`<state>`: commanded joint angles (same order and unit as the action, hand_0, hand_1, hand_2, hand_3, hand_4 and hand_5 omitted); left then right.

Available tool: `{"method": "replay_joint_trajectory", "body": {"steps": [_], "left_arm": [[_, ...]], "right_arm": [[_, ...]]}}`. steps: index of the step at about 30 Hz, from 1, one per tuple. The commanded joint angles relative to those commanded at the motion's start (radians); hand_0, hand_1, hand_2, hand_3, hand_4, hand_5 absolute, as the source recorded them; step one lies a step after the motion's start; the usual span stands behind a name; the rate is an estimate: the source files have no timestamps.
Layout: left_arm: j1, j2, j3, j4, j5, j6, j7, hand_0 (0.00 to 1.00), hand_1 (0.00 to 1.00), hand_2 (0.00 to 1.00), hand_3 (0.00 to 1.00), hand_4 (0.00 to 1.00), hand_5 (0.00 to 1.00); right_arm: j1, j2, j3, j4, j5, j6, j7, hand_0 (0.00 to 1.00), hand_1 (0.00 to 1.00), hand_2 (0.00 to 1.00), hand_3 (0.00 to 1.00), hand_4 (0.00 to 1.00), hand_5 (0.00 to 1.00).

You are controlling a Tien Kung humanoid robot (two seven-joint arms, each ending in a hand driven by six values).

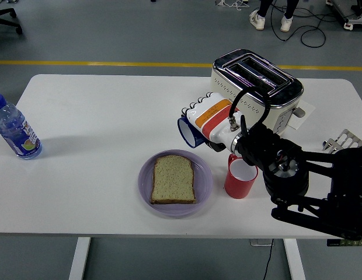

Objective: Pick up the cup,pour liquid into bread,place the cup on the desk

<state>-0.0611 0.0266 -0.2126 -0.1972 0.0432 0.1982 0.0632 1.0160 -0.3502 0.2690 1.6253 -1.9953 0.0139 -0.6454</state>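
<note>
A red cup [239,178] stands upright on the white table [99,111], just right of a purple plate [203,185] that holds a slice of bread [173,179]. My right hand [191,129], with a white, orange and red back, hovers above and behind the cup, towards the toaster. Its fingers hold a blue mug. The black wrist and forearm [283,172] overlap the cup's right rim. The left arm is out of view.
A cream and chrome toaster [257,87] stands right behind my hand. A water bottle [14,129] stands at the table's far left edge. A metal rack [344,140] shows at the right edge. A person's feet show on the floor at the top.
</note>
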Motion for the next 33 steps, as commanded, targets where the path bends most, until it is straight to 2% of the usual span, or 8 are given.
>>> {"method": "replay_joint_trajectory", "body": {"steps": [4,11,16,18,21,24,26,33], "left_arm": [[0.001,-0.001,-0.002,0.0,0.002,0.0,0.0,0.635,0.643,0.652,0.503,0.24,0.855],[0.001,-0.001,-0.006,0.0,0.011,0.0,0.0,0.635,0.642,0.652,0.503,0.24,0.855],[-0.004,-0.001,-0.015,0.0,0.018,-0.001,0.0,0.635,0.643,0.652,0.503,0.24,0.855],[-0.005,-0.001,-0.018,0.001,0.02,-0.001,0.0,0.635,0.643,0.652,0.503,0.24,0.855],[-0.009,0.0,-0.025,0.0,0.025,-0.001,0.0,0.635,0.643,0.652,0.503,0.24,0.856],[-0.014,0.001,-0.032,0.001,0.029,-0.001,0.0,0.635,0.643,0.652,0.503,0.24,0.856],[-0.014,0.001,-0.032,0.001,0.029,-0.001,0.0,0.634,0.643,0.652,0.503,0.24,0.855],[-0.023,0.003,-0.041,0.001,0.038,-0.001,0.0,0.633,0.642,0.652,0.503,0.24,0.855]], "right_arm": [[-0.066,-0.021,0.083,0.012,0.089,-0.123,0.0,0.423,0.459,0.553,0.575,0.606,0.029],[-0.201,-0.05,0.263,0.029,0.146,-0.328,0.0,0.429,0.462,0.558,0.575,0.602,0.028],[-0.337,-0.038,0.455,0.054,0.222,-0.502,0.0,0.432,0.461,0.563,0.574,0.586,0.013],[-0.368,-0.033,0.522,0.058,0.249,-0.556,0.003,0.432,0.461,0.563,0.574,0.586,0.013],[-0.454,-0.015,0.647,0.065,0.358,-0.659,0.11,0.451,0.464,0.568,0.574,0.582,0.02],[-0.523,-0.012,0.764,0.06,0.478,-0.659,0.229,0.451,0.464,0.568,0.574,0.582,0.02],[-0.538,-0.012,0.801,0.058,0.546,-0.659,0.297,0.463,0.467,0.571,0.574,0.585,0.022],[-0.67,-0.01,0.951,-0.006,0.794,-0.659,0.563,0.47,0.473,0.573,0.578,0.582,0.014]]}}
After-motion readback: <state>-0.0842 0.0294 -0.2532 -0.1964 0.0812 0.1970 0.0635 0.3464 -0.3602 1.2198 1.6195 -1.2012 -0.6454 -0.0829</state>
